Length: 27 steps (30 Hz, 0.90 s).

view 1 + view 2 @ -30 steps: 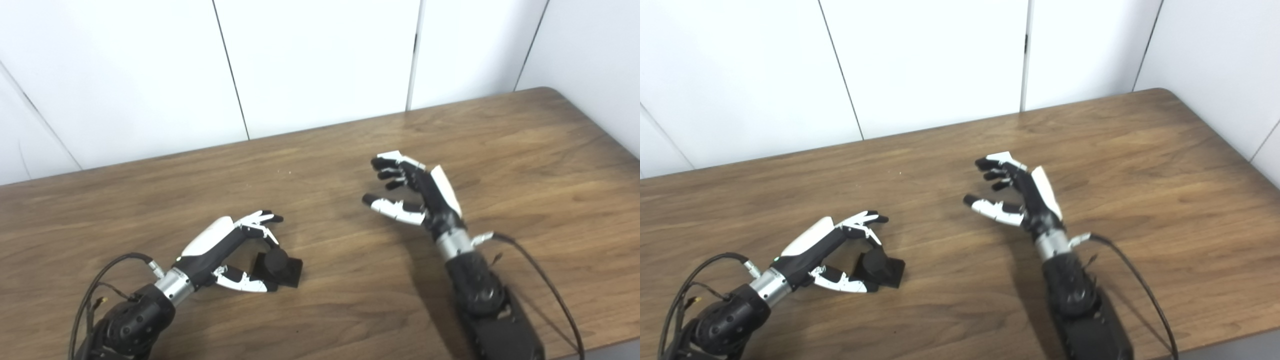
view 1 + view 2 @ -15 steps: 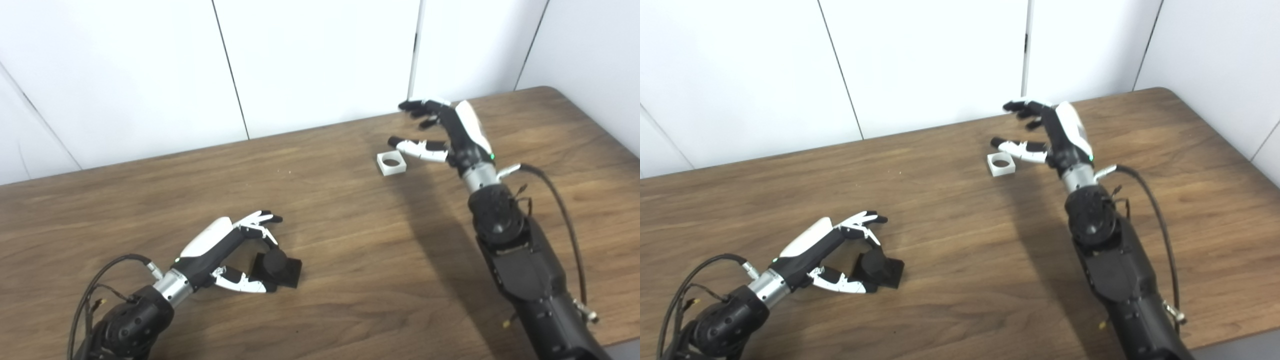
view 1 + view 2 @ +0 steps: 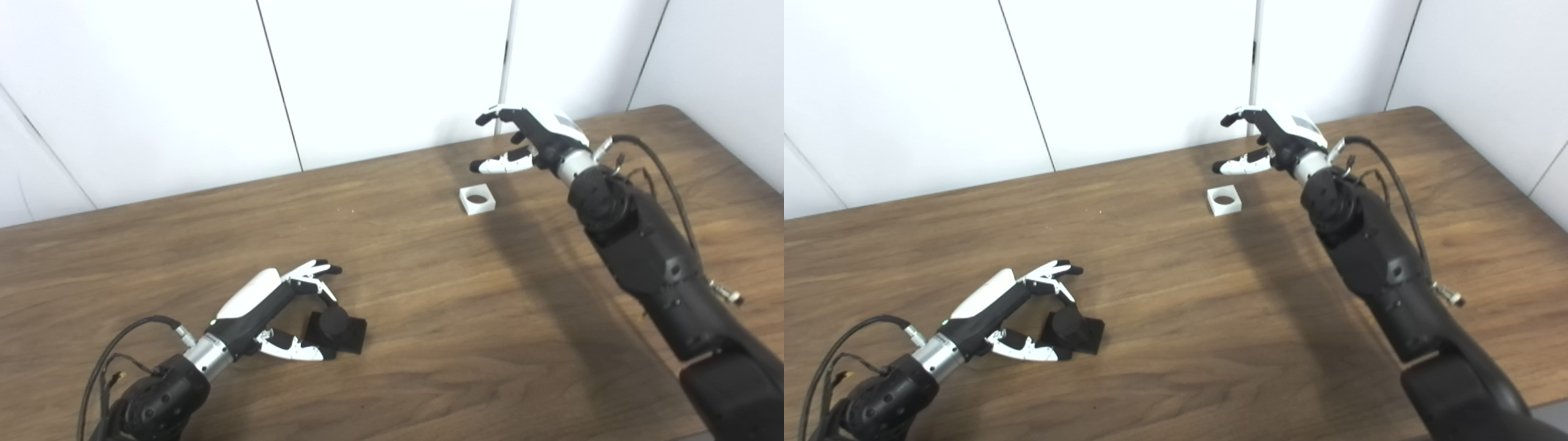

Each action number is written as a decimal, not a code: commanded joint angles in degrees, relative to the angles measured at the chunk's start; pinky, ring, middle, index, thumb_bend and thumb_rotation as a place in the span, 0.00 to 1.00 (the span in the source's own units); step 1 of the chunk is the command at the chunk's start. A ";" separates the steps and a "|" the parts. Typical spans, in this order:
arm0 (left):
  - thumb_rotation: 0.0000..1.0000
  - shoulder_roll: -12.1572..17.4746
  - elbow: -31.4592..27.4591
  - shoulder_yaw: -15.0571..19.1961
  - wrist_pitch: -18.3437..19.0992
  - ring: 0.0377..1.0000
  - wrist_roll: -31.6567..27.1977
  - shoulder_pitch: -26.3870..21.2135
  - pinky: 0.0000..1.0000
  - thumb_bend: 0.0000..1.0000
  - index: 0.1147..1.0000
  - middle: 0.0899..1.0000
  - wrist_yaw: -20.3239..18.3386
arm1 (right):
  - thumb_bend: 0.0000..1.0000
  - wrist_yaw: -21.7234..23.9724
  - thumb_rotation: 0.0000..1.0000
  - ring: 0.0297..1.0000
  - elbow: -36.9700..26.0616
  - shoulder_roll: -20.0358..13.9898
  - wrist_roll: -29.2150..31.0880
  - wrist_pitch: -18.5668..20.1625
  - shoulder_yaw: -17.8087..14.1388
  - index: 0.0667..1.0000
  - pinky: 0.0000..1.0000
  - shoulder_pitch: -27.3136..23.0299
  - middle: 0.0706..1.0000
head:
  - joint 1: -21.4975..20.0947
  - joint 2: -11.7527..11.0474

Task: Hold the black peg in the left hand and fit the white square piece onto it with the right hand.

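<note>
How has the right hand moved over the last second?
Yes. The right hand went from mid-table toward the far edge, now beyond the white square piece and open above the table.

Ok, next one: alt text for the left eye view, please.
On a wooden table, the left hand cups a black peg on its square base at lower left. The right hand hovers open above and just beyond a white square piece with a round hole, near the far edge.

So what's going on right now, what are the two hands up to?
Left hand open around black peg, not lifted. Right hand open, above and beyond white square piece, not touching. Nothing between piece and peg.
</note>
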 commanded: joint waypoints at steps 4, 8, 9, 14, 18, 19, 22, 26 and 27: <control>0.07 1.93 -0.45 -0.49 2.18 0.98 2.70 1.02 0.94 0.52 0.43 0.91 -1.86 | 0.75 4.53 0.36 0.99 4.65 -3.23 -1.86 -1.67 3.69 0.80 0.87 -6.93 0.99 | 0.20 0.29; 0.07 1.98 -1.07 -0.46 2.84 0.98 2.49 1.18 0.95 0.52 0.43 0.91 -2.03 | 0.84 9.71 0.42 1.00 7.46 -3.98 0.49 -2.02 4.75 0.83 0.97 -8.67 1.00 | 0.53 0.54; 0.07 1.94 -1.15 -0.39 3.03 0.98 2.19 1.19 0.95 0.52 0.43 0.91 -2.09 | 0.86 10.90 0.43 1.00 8.11 -4.00 1.17 -1.96 4.75 0.83 0.98 -9.07 1.00 | 0.53 0.54; 0.07 1.92 -0.70 0.00 2.59 0.98 1.33 1.24 0.92 0.52 0.43 0.91 -2.00 | 0.99 14.11 0.45 1.00 9.70 -3.97 2.70 -1.22 5.00 0.84 1.00 -10.10 1.00 | 1.04 0.79; 0.07 1.98 -0.64 0.01 2.60 0.98 1.68 1.29 0.92 0.52 0.43 0.91 -1.96 | 1.00 15.79 0.48 1.00 10.68 -3.91 2.96 -1.95 5.83 0.84 1.00 -10.46 1.00 | 0.47 0.90; 0.07 1.97 -0.58 0.03 2.55 0.98 1.67 1.28 0.92 0.52 0.43 0.91 -1.92 | 1.00 15.99 0.48 1.00 10.72 -3.87 2.97 -1.96 6.04 0.84 1.00 -10.43 1.00 | 0.47 0.90; 0.07 1.93 -0.88 0.13 3.22 0.98 1.61 1.37 0.91 0.52 0.43 0.91 -2.08 | 1.00 16.29 0.49 1.00 10.89 -3.69 3.05 -2.19 6.54 0.84 1.00 -10.15 1.00 | 0.77 0.89; 0.07 1.93 -0.95 0.09 2.94 0.98 1.68 1.40 0.92 0.52 0.43 0.91 -2.03 | 1.00 16.22 0.47 1.00 11.77 -3.25 3.43 -2.76 7.02 0.84 1.00 -9.48 1.00 | 1.33 1.19; 0.07 1.93 -1.00 0.09 3.00 0.98 1.72 1.40 0.92 0.52 0.43 0.91 -2.03 | 1.00 16.27 0.47 1.00 11.85 -3.20 3.51 -2.96 7.19 0.84 1.00 -9.34 1.00 | 1.50 1.21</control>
